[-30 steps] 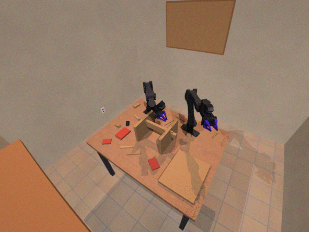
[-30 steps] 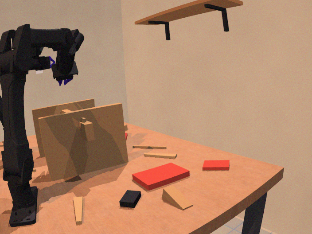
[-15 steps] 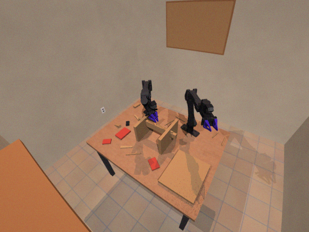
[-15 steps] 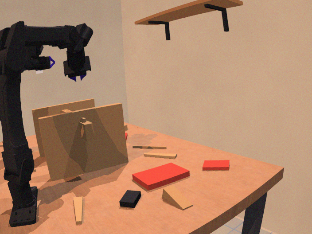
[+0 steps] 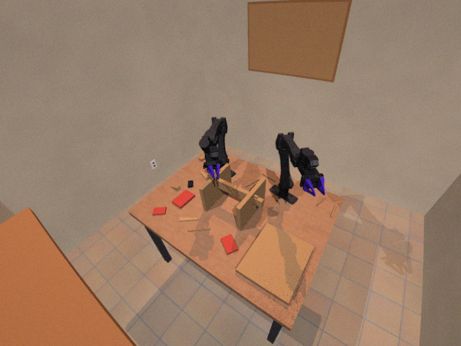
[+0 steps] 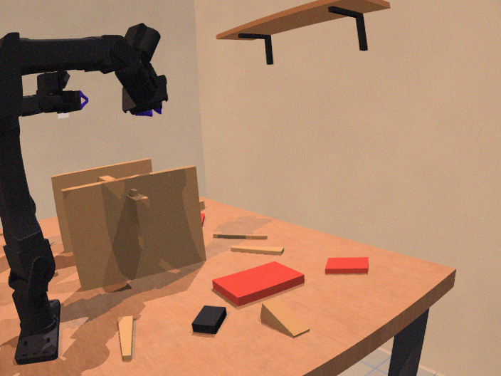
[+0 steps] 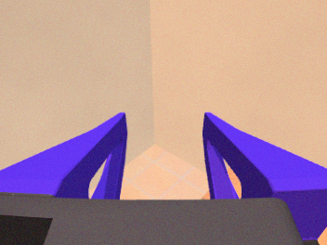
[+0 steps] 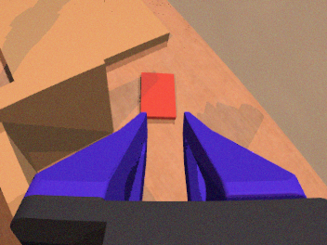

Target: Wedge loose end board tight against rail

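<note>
The wooden frame stands mid-table: a rail (image 5: 232, 189) joins the far end board (image 5: 210, 193) and the near end board (image 5: 251, 202). In the exterior view a wedge (image 6: 135, 195) sits upright in the slot at the rail's end, against the closest board (image 6: 133, 226). My right gripper (image 5: 213, 172) hangs in the air above that board, clear of it; it also shows in the exterior view (image 6: 145, 111). Its fingers stand narrowly apart and empty. My left gripper (image 5: 314, 186) (image 7: 164, 122) is raised off to the side, open and empty, facing the room's corner.
A large flat panel (image 5: 275, 262) lies at the table's front corner. Red blocks (image 6: 257, 282) (image 6: 346, 265) (image 5: 229, 244), a black block (image 6: 208, 318), loose wedges (image 6: 283, 317) (image 6: 126, 335) and thin sticks (image 6: 257, 249) lie scattered on the table.
</note>
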Action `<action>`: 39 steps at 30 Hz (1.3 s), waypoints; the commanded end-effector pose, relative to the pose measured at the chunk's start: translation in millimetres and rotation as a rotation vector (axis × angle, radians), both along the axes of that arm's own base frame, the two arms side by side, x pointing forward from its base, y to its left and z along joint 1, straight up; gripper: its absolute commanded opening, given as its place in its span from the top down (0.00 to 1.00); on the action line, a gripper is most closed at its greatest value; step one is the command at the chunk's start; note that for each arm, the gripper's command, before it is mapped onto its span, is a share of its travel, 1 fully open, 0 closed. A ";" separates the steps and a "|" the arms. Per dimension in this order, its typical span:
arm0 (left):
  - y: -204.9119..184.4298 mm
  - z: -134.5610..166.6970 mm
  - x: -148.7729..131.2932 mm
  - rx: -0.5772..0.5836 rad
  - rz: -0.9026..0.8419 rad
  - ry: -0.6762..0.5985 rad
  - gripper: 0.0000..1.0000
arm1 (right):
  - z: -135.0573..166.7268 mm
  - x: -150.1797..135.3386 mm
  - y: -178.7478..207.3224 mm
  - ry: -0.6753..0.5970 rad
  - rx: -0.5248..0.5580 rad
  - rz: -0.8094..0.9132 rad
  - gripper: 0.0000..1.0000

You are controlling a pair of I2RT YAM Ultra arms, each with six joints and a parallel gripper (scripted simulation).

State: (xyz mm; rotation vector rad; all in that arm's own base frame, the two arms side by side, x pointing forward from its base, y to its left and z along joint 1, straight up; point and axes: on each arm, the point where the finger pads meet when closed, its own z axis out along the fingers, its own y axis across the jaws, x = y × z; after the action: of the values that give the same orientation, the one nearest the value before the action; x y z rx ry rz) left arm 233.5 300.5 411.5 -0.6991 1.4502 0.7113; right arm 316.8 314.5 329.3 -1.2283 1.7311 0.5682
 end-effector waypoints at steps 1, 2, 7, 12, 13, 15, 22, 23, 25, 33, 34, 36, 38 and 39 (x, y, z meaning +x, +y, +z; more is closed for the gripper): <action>-1.1 8.7 2.2 0.003 -0.007 -0.010 0.57 | 30.4 18.5 -23.9 -0.079 0.077 -0.112 0.80; -1.1 8.7 2.2 0.003 -0.007 -0.010 0.57 | 33.1 22.4 -29.9 -0.087 0.086 -0.136 0.80; -1.1 8.7 2.2 0.003 -0.007 -0.010 0.57 | 42.4 40.4 -61.3 -0.120 0.125 -0.258 0.80; -1.1 8.7 2.2 0.003 -0.007 -0.010 0.57 | 47.2 49.6 -80.9 -0.140 0.148 -0.331 0.80; -1.1 8.7 2.2 0.003 -0.007 -0.010 0.57 | 57.0 51.4 -86.4 -0.160 0.166 -0.351 0.80; -1.1 8.7 2.2 0.003 -0.007 -0.010 0.57 | 50.0 56.8 -98.9 -0.156 0.167 -0.393 0.80; -1.1 8.7 2.2 0.003 -0.007 -0.010 0.57 | 66.5 70.3 -149.1 -0.216 0.233 -0.567 0.80; -1.1 8.7 2.2 0.003 -0.007 -0.010 0.57 | 68.3 71.7 -156.3 -0.224 0.242 -0.591 0.80; -1.1 8.7 2.2 0.003 -0.007 -0.010 0.57 | 71.5 73.7 -170.5 -0.240 0.260 -0.638 0.80; -1.1 8.7 2.2 0.003 -0.007 -0.010 0.57 | 78.1 76.7 -211.3 -0.285 0.309 -0.769 0.80; -1.1 8.7 2.2 0.003 -0.007 -0.010 0.57 | 79.6 76.6 -220.1 -0.294 0.319 -0.799 0.80; -1.1 8.7 2.2 0.003 -0.007 -0.010 0.57 | 86.3 75.4 -234.4 -0.319 0.343 -0.843 0.80; -1.1 8.7 2.2 0.003 -0.007 -0.010 0.57 | 90.9 73.8 -248.9 -0.341 0.367 -0.889 0.80; -1.1 8.7 2.2 0.003 -0.007 -0.010 0.57 | 92.3 72.8 -256.0 -0.351 0.377 -0.911 0.80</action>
State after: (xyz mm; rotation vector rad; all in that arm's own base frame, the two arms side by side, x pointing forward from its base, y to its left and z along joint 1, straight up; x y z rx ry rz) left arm 233.5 300.5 411.5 -0.6991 1.4502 0.7113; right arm 395.9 81.5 385.5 -0.2922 1.6949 0.1316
